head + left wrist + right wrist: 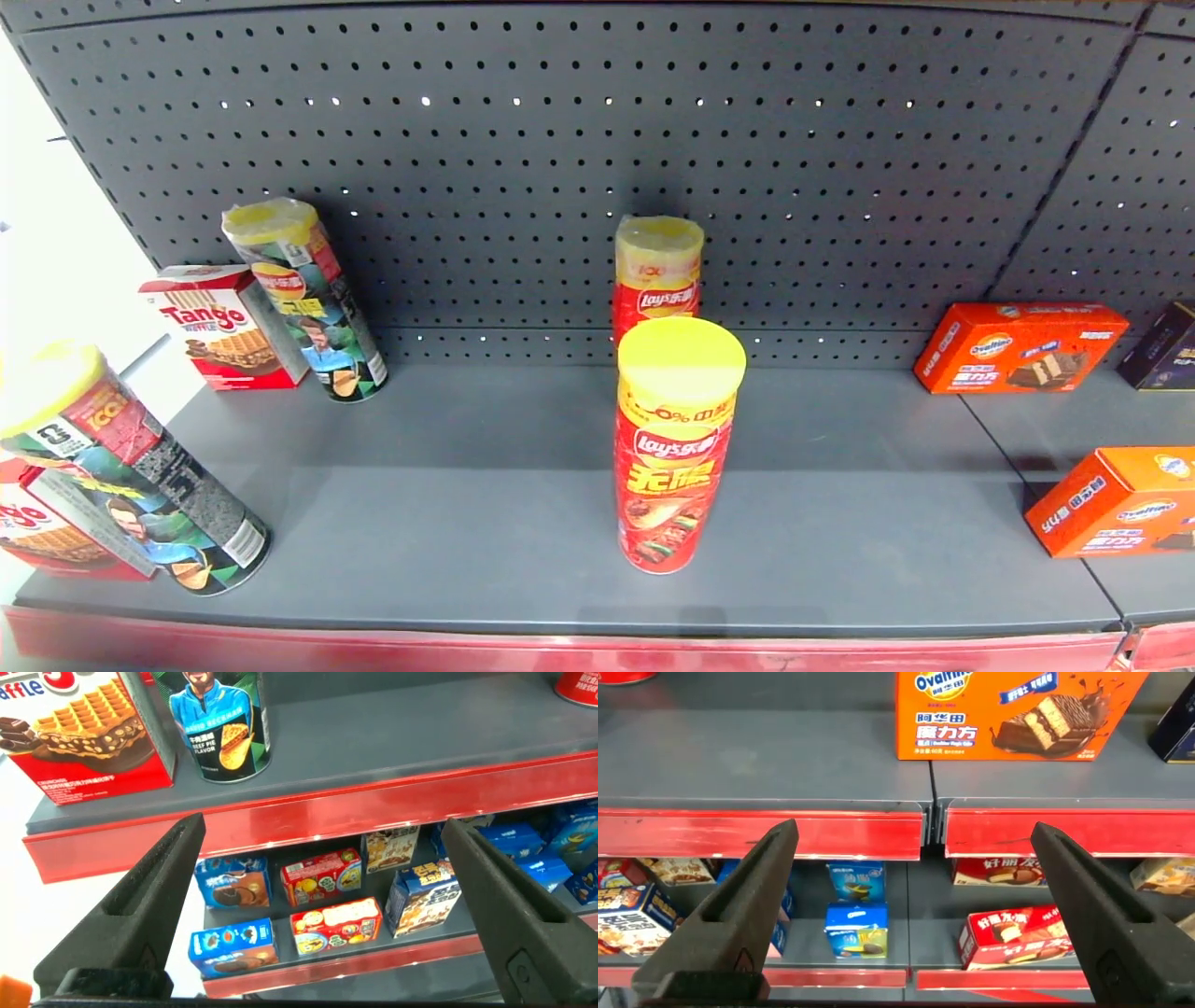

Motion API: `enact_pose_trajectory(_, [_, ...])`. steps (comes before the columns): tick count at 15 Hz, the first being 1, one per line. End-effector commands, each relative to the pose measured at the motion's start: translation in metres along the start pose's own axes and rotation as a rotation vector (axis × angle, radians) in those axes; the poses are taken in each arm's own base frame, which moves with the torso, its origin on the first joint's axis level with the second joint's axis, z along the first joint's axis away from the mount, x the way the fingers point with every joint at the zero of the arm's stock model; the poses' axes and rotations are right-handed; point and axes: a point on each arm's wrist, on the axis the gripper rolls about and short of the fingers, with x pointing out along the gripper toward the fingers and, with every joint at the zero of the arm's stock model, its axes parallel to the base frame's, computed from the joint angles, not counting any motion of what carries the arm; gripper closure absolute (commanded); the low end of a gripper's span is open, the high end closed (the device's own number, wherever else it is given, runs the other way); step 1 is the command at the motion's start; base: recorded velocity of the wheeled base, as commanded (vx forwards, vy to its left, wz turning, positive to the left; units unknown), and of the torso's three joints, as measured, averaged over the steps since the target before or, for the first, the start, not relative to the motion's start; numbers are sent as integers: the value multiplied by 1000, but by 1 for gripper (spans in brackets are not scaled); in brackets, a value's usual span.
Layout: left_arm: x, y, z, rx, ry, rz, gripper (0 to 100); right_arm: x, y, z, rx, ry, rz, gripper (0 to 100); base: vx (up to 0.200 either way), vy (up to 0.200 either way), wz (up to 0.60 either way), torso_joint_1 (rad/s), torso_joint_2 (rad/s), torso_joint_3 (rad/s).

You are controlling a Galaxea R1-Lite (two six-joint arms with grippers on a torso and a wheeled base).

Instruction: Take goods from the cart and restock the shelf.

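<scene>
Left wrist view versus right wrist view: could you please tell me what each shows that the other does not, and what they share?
Left wrist view: a waffle box and a dark chip can side by side near the front edge, beyond the open left end effector. Right wrist view: an orange chocolate-wafer box, a seam between two shelf sections, and the open right end effector. Both: a grey shelf with a red front strip, above a lower shelf stocked with small snack boxes.

Matt grey metal shelf (448,485) with perforated metal back panel (560,140); glossy red cardboard crisp tube (665,495), smooth yellow plastic lid (681,359).
</scene>
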Motion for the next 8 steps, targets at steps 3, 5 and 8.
enact_pose_trajectory(3, [0, 0, 0, 0, 0, 0, 0, 0, 0, 0, 0, 2, 0, 0, 0, 0, 0, 0, 0, 0])
enact_pose_trajectory(5, [0, 0, 0, 0, 0, 0, 0, 0, 0, 0, 0, 2, 0, 0, 0, 0, 0, 0, 0, 0])
enact_pose_trajectory(8, [0, 0, 0, 0, 0, 0, 0, 0, 0, 0, 0, 2, -1, 0, 0, 0, 0, 0, 0, 0])
